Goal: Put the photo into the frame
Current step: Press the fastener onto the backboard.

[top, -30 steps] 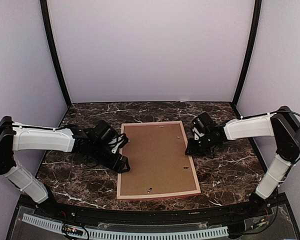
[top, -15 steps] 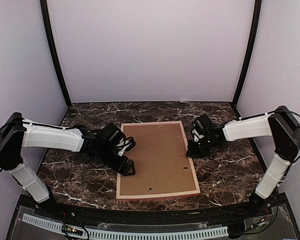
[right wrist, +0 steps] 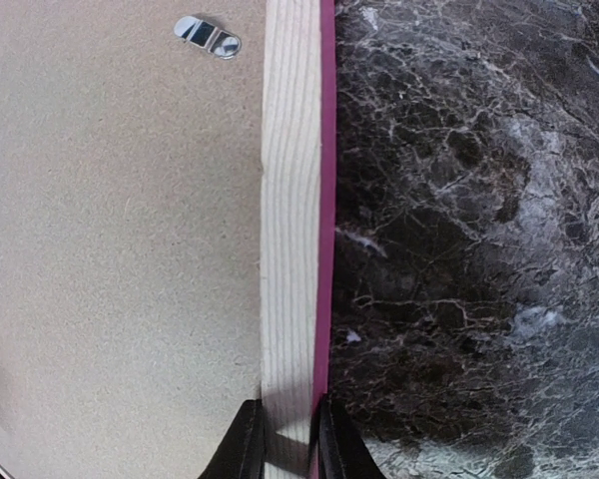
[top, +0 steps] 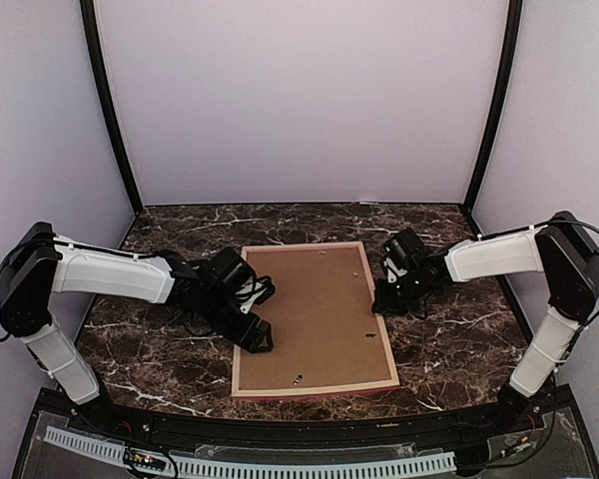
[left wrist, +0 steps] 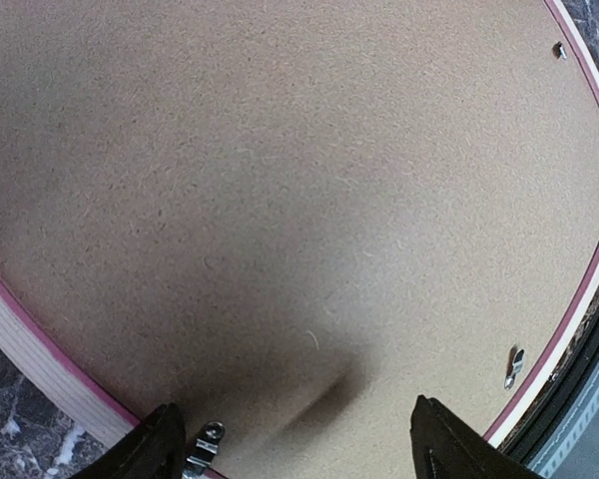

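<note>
None of the three views shows the red-orange sunset photo. A plain brown fibreboard backing [top: 314, 309] fills the opening, so whatever lies beneath it is hidden from us. The thin rectangular wooden frame with a pink outer face [top: 315, 390] lies face down in the middle of the dark marbled desk [top: 459, 339], its long sides running away from the arm bases.

The left hand [left wrist: 298, 451] is spread wide over the backing near the frame's left rail. Only its two black fingertips [left wrist: 152, 447] show at the bottom of its wrist view, and we cannot tell whether they touch the board. The right hand [right wrist: 288, 444] sits at the right rail with its fingers [right wrist: 242, 444] drawn almost together, with the light wood strip between them. We cannot tell whether they touch it.

Small metal turn clips [right wrist: 208, 35] sit along the backing's edges, one just beside a fingertip of the left hand.
</note>
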{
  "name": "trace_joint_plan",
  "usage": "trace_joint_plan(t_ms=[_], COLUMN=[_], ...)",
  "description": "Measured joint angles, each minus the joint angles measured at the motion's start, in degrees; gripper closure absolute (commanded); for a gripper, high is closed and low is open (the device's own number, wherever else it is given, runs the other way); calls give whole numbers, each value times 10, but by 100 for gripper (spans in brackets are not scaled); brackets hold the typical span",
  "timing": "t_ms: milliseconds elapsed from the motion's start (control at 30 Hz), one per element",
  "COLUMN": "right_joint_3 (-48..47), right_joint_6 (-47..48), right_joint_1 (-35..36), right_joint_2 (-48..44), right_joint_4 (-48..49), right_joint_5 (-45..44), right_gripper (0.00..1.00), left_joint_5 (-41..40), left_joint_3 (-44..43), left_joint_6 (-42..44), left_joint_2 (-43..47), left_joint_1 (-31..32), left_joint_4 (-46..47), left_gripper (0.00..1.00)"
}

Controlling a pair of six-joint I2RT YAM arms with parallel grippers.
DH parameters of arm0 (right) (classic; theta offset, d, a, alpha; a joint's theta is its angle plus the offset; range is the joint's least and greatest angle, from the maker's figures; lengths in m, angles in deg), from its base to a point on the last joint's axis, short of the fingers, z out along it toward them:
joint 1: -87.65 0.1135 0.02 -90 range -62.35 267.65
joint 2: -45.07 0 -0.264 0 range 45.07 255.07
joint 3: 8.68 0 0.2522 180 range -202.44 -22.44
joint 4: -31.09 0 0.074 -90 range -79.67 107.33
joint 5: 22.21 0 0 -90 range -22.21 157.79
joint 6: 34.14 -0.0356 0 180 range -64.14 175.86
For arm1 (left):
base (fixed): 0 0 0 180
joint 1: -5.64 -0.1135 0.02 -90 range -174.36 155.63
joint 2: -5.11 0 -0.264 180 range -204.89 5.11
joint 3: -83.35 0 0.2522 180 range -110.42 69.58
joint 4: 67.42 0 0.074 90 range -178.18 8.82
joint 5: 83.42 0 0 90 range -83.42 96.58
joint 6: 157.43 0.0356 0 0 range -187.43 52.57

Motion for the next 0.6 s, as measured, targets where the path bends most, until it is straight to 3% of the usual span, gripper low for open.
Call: trace_joint_plan(t_ms=[300,600], right_joint_3=[0,5], right_joint_6=[0,-10], right_joint_1=[0,0], right_joint_2=[0,-1], right_joint_4=[0,10], right_joint_5=[0,2], right_gripper=[81,81], left_joint_5=[-4,9], left_joint_3=[-6,-9], left_joint_6=[-7,-73], left_joint_2=[-4,-3], left_joint_1=[3,3], left_joint_4=[-10,-19], left_gripper=[19,20])
